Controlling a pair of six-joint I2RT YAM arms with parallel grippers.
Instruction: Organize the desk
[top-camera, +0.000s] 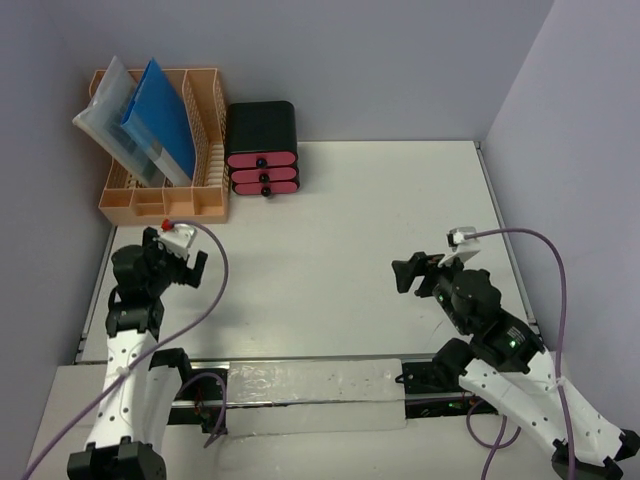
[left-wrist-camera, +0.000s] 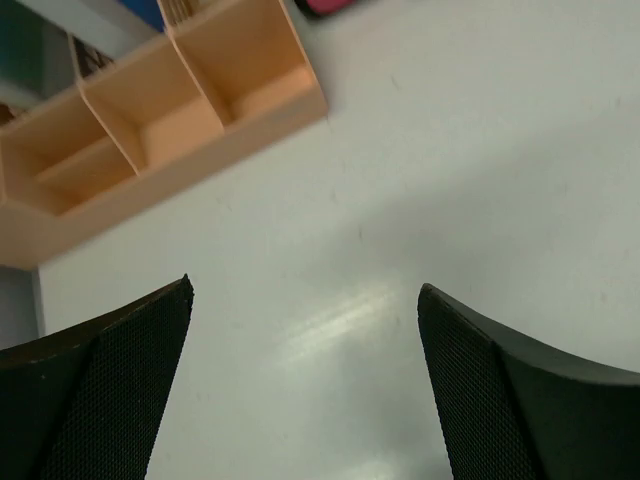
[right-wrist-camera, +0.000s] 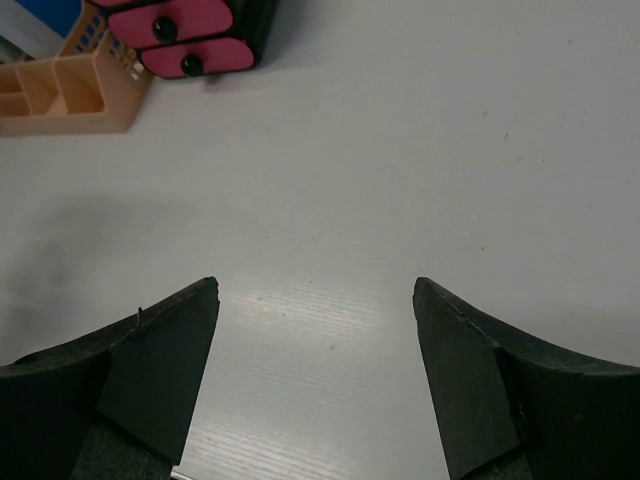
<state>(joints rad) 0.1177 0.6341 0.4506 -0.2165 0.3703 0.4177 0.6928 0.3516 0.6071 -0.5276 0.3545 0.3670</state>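
At far left of the worktop (top-camera: 340, 230), which spans beneath both arms, I see the left tool (left-wrist-camera: 305, 300) wide open and empty near the peach rack (top-camera: 150, 212); right tool (right-wrist-camera: 315, 290) open, empty too. Risk: careless left swing likely knocks the rack, spilling its leaning folders (top-camera: 160, 115)

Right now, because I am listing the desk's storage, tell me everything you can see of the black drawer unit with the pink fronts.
The drawer unit is a small black box with rounded corners, plastic by its look, holding three stacked pink drawers, each with a round black knob, all pushed in. It stands upright at the far side of the desk by the back wall, just right of the peach file rack; whether they touch is unclear. Nothing rests on it.
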